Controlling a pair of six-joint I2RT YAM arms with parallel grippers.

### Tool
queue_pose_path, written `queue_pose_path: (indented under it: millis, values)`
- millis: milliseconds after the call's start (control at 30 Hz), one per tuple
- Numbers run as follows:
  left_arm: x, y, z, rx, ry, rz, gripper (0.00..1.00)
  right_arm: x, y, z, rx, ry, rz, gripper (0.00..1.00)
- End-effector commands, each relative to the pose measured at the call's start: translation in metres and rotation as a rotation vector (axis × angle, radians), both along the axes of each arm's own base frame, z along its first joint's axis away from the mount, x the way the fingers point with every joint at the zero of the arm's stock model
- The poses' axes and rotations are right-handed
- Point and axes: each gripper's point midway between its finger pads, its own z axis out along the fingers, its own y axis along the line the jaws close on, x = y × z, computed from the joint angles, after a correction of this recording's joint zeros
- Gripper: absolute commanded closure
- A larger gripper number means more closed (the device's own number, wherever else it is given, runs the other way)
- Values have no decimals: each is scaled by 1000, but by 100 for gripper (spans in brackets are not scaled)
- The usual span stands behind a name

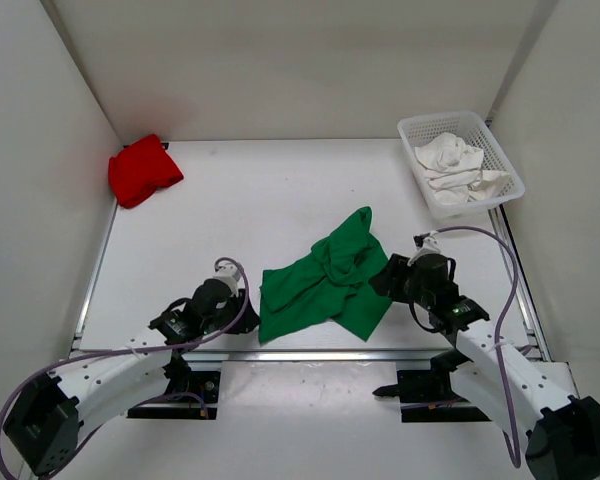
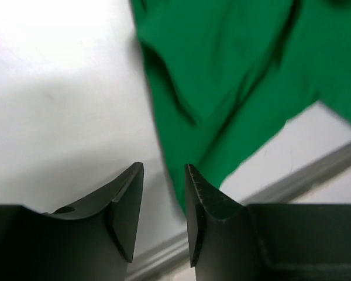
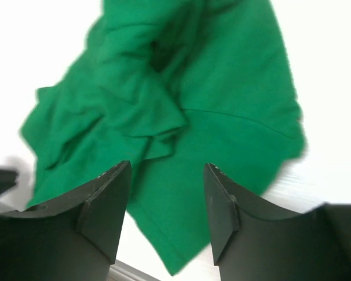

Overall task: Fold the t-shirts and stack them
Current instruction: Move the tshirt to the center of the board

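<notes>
Green crumpled cloth t-shirt (image 1: pixel 330 285) is lying bunched at the near edge of the table (image 1: pixel 260 200); left gripper (image 2: pixel 164 167) and right gripper (image 3: pixel 167 165), jaws parted, are gripping nothing. Risk: pinching doubled layers, dragging it off.

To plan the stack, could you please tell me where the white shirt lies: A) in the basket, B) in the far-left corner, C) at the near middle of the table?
A: the white shirt lies crumpled in the basket; the red shirt holds the far-left corner, the green shirt the near middle.
</notes>
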Motion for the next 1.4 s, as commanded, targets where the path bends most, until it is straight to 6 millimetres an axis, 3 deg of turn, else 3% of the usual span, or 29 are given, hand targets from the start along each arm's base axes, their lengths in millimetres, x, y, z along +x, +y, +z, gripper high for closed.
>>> queue_pose_path:
  millis: [0,233,267,300,333,367,400,433,467,567,667,767,800,867,933,967,1000,1033,1067,1100,1133,1233,1267,1333,1367]
  values:
    - [-27,5,-20,37,82,-15,53,-1,-14,-20,-74,67,-40,50]
    - [-19,-19,-29,-7,95,-40,42,0,-21,-51,-117,133,-63,48]
    - [-13,-24,-30,-4,94,-47,42,5,-31,-53,-159,122,-105,48]
    - [-8,-29,-29,-21,81,-54,47,3,-32,-58,-184,125,-104,48]
    - [1,-36,-26,-29,72,-52,61,7,-38,-61,-222,131,-125,48]
    - [5,-32,-36,-10,96,-35,72,6,-39,-64,-226,145,-127,48]
    - [19,-30,-35,-22,86,-4,78,12,-38,-66,-227,144,-121,50]
    - [27,-35,-28,-38,74,-9,85,13,-40,-72,-228,169,-122,61]
    - [37,-27,-32,-22,80,33,91,18,-33,-72,-187,164,-100,74]
    - [90,-14,-11,-10,4,142,97,37,-22,-77,-136,187,-72,98]
    - [132,2,0,-45,-13,243,98,69,-11,-71,-115,175,-58,100]
    - [174,18,9,-61,-31,315,100,111,-6,-53,-84,129,-81,100]
    - [180,29,1,-47,-3,352,99,116,-6,-51,-71,131,-79,100]
    - [205,37,13,-52,-28,374,93,137,-7,-43,-31,118,-100,100]
    - [215,49,16,-45,-17,395,86,141,-2,-41,-6,125,-81,99]
    - [216,53,18,-53,-20,406,75,139,-2,-40,0,128,-88,97]
    - [210,56,17,-75,-20,419,57,140,0,-31,6,104,-76,90]
    - [210,62,26,-97,-38,436,28,138,1,-28,1,93,-72,82]
    - [206,65,25,-116,-34,445,20,135,4,-19,3,69,-64,77]
    - [201,67,26,-125,-37,449,4,132,3,-13,2,49,-67,70]
    - [200,71,34,-136,-56,460,2,132,4,-6,9,33,-62,67]
    - [175,73,23,-109,-38,460,2,116,5,13,36,-18,-60,63]
    - [171,69,28,-115,-56,447,1,112,5,14,36,-22,-66,62]
    - [152,68,13,-105,-27,438,2,100,5,23,34,-59,-58,62]
    - [146,69,10,-104,-21,443,12,96,7,28,47,-72,-50,62]
